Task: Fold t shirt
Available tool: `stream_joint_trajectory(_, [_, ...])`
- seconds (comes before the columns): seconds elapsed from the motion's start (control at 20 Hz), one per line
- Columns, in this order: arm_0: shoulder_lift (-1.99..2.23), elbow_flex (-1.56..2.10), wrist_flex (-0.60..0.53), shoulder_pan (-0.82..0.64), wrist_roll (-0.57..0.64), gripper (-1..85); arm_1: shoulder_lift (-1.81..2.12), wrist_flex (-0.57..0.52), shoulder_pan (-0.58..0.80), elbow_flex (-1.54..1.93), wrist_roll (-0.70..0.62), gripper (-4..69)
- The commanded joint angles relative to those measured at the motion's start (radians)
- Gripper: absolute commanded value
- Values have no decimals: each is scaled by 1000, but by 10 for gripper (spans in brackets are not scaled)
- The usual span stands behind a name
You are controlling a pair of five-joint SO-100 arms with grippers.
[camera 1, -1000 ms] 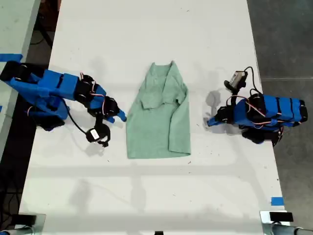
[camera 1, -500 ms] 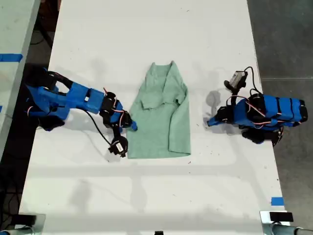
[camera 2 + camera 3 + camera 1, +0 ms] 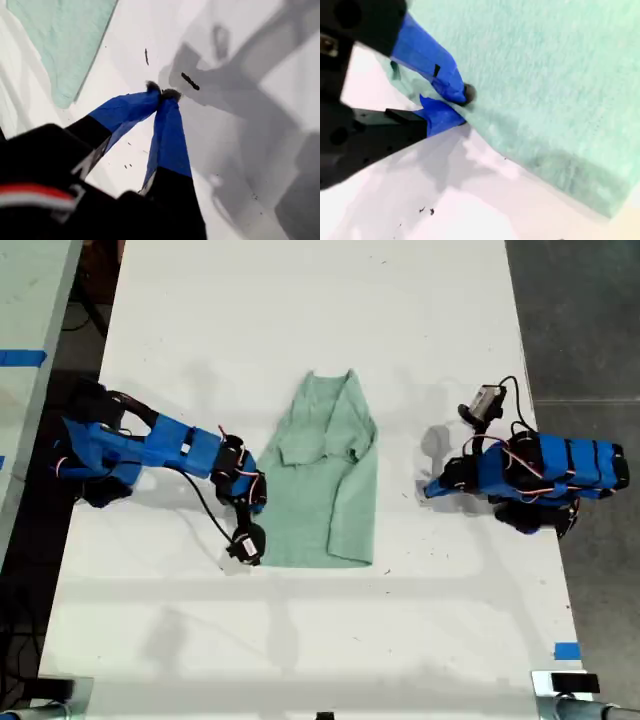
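A white table [image 3: 320, 320] carries a pale mint-green t shirt [image 3: 325, 490] lying flat and partly folded at its centre. Two blue robot arm bases sit on the table, one at the exterior view's left [image 3: 95, 455], one at its right [image 3: 545, 480].

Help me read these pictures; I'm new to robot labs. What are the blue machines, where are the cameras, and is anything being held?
The blue machines are two small robot arms on a white table. One picture looks down from above; the other two come from cameras riding on each arm's gripper. A pale green t shirt lies between the arms, partly folded. My second gripper, on the overhead picture's left, is pinching the shirt's edge: one finger above the cloth, one below. My first gripper, on the overhead picture's right, is shut on nothing, with its tips over bare table beside the shirt.
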Motion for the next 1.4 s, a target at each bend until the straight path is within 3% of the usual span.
stream_joint_trajectory(0.0, [25,-9,63,-9,6,-1,12,8,-6,15,5,13])
stream_joint_trajectory(0.45, [173,-285,233,-9,169,-1,12,8,-6,15,5,13])
stream_joint_trajectory(0.85, [-103,-683,190,-67,301,-1,12,9,-8,15,5,13])
stream_joint_trajectory(1.1, [-210,-721,52,-84,351,6,12,9,-12,15,3,13])
stream_joint_trajectory(1.15, [-222,-721,35,-80,342,186,12,9,-12,15,5,13])
stream_joint_trajectory(1.3, [-219,-723,14,-71,360,375,12,11,-12,15,11,13])
stream_joint_trajectory(1.35, [-210,-723,12,-71,374,373,12,11,-12,15,11,13])
